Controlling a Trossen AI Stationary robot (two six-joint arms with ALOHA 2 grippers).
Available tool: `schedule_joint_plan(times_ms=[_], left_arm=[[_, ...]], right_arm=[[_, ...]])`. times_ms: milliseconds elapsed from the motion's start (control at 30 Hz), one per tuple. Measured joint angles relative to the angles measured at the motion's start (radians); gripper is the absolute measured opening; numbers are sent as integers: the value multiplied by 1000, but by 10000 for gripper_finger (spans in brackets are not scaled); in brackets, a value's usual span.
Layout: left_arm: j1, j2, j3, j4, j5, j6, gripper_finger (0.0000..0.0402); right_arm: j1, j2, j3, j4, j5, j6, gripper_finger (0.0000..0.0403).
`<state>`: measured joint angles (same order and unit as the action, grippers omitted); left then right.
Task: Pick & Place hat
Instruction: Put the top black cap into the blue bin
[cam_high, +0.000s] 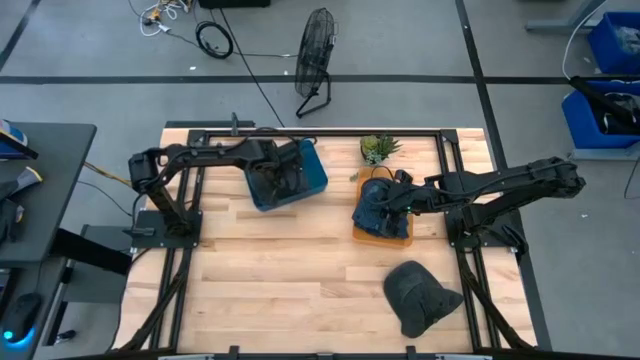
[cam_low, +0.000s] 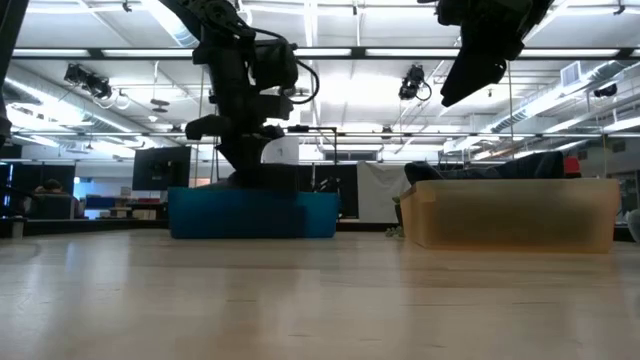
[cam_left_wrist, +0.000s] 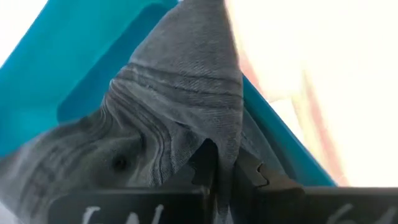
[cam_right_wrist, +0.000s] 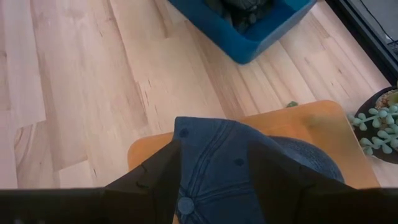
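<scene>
A grey denim hat (cam_left_wrist: 180, 93) lies in the blue bin (cam_high: 318, 182) at the table's far left. My left gripper (cam_left_wrist: 227, 158) reaches down into that bin (cam_low: 255, 213) and is shut on the hat. A blue denim hat (cam_right_wrist: 224, 165) sits in the orange bin (cam_high: 385, 238) at centre right, its crown showing above the rim. My right gripper (cam_right_wrist: 214, 149) hovers open above it, one finger on either side, well clear of the bin (cam_low: 510, 215). A dark grey hat (cam_high: 420, 295) rests flat on the table near the right front edge. My left gripper pinches a raised fold of the grey hat's cloth (cam_left_wrist: 221, 134) between its two fingers, coming from above into the blue bin. The fold rises to a peak at the fingers. The rest of the hat spreads down into the bin.
A small potted plant (cam_high: 378, 148) stands just beyond the orange bin at the far edge. Bare wood (cam_high: 270, 270) fills the table's front left and middle. Black frame rails (cam_high: 300, 132) run along the far and side edges. A fan stands on the floor beyond.
</scene>
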<state>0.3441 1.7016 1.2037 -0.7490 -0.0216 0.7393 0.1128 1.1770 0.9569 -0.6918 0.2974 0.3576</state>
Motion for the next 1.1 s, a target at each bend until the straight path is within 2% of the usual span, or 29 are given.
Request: schedule_joint_plan(times_ms=[300, 567, 900, 1100], left_arm=[[-3, 0, 1, -148, 4, -40, 44], [0, 0, 1, -79, 3, -85, 53], [-6, 0, 1, -77, 0, -77, 133], [-45, -51, 0, -93, -15, -95, 153]], right_arm=[[0, 0, 0, 0, 0, 0, 188], [0, 0, 0, 0, 0, 0, 188], [2, 0, 0, -11, -80, 0, 188], [33, 0, 0, -61, -141, 13, 188]])
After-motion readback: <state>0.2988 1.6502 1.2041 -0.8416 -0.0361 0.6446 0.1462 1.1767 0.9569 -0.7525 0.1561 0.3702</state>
